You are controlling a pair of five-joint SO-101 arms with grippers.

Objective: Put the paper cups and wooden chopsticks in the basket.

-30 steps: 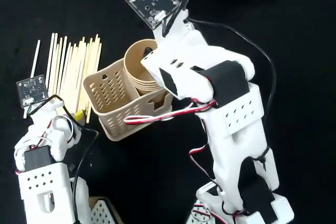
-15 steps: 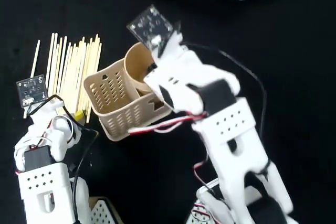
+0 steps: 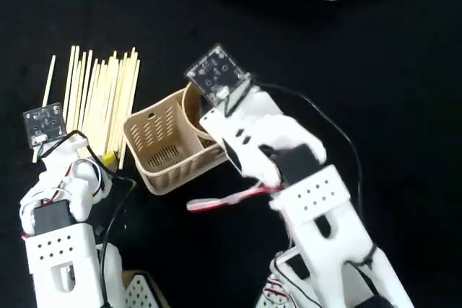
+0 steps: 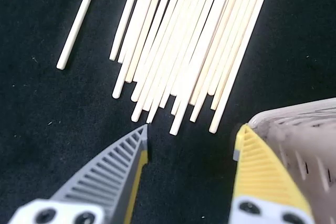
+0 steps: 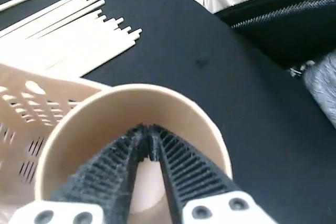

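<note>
While paper cups (image 5: 173, 108) are sitting in the basket (image 3: 155, 131), my right pincer (image 5: 149, 129) is hanging closed, empty. My left pincer (image 4: 192, 128) is gaping above loose chopsticks (image 4: 184, 40).

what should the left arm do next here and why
Probably ease the left gripper forward and down onto the near ends of the wooden chopsticks, then close. Its jaws stand open just short of those ends, the chopsticks lie on the table beside the basket, and the paper cup looks to be in the basket already.
</note>
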